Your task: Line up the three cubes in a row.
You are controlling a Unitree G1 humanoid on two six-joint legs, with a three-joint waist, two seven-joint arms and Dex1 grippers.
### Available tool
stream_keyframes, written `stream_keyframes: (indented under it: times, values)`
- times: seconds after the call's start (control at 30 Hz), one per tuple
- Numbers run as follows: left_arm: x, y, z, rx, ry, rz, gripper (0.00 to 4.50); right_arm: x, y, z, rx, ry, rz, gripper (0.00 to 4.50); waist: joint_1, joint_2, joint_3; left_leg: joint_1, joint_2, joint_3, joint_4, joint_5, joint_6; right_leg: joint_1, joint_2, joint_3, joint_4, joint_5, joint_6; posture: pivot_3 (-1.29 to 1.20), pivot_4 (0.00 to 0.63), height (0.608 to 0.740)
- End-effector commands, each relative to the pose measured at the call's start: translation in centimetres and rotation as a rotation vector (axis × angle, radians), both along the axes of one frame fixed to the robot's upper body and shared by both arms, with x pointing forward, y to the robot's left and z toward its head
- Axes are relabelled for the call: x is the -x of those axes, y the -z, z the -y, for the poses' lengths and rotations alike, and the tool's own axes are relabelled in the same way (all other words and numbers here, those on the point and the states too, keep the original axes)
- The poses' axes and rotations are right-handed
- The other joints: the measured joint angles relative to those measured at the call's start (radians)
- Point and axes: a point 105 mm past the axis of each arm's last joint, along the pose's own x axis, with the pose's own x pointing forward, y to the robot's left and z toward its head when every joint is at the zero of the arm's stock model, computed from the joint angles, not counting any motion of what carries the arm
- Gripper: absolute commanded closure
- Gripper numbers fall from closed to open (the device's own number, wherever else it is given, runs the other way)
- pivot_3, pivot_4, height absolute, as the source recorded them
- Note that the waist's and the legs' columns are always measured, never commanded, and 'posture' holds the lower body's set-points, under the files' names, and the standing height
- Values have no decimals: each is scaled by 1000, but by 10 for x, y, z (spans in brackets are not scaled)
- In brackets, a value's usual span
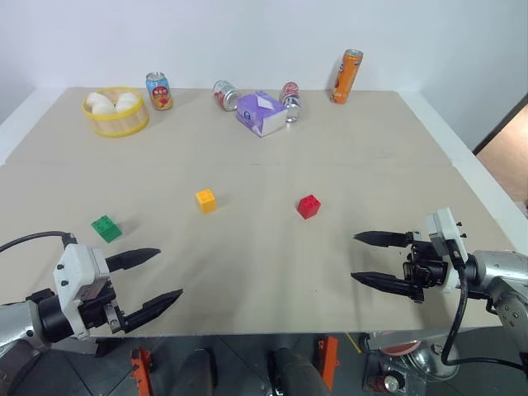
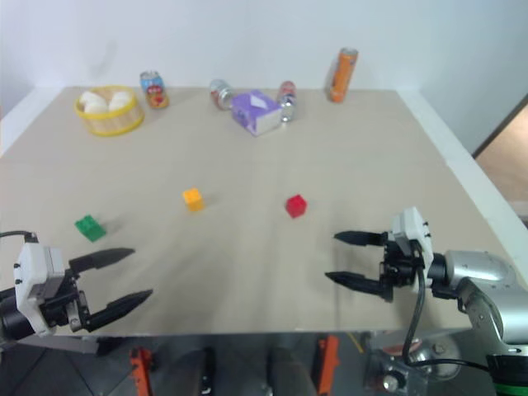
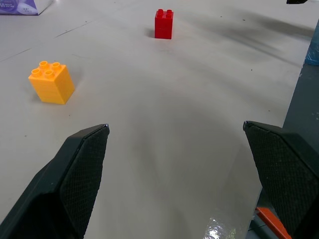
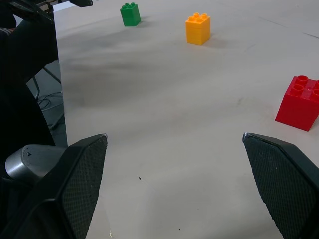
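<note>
Hovering empty with fingers spread, left gripper and right gripper flank three scattered cubes

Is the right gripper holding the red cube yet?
No, the right gripper hangs with its jaws open and empty, while the red cube sits apart from it on the table.

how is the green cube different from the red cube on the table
The green cube is green and lies near the left gripper; the red cube is red and lies nearer the right gripper. Green sits closer to the table's near edge than red. Both are small studded bricks, upright and untouched.
</note>
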Motion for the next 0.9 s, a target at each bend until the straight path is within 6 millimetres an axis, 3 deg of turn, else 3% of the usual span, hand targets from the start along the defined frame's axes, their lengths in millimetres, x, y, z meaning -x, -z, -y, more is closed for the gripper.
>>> stream_keyframes:
  times: [0.03, 0.63, 0.9]
  values:
    - [7, -9, 7, -35, 53, 40, 40, 0, -5, -2, 10, -21, 29, 0, 0, 0, 0, 0, 0, 0, 0, 0, 0, 0, 0, 0, 0, 0, 0, 0, 150, 740]
    - [13, -4, 12, -18, 102, 58, 40, -5, -3, -1, 8, 20, 47, 0, 0, 0, 0, 0, 0, 0, 0, 0, 0, 1, 1, 0, 0, 0, 0, 0, 150, 740]
    - [-31, -27, 21, 171, -106, 208, 40, -68, -21, 1, -102, 476, 222, 0, -1, 0, -1, 1, 1, 0, 4, 0, 0, 2, 3, 2, 1, 2, 1, 0, 150, 740]
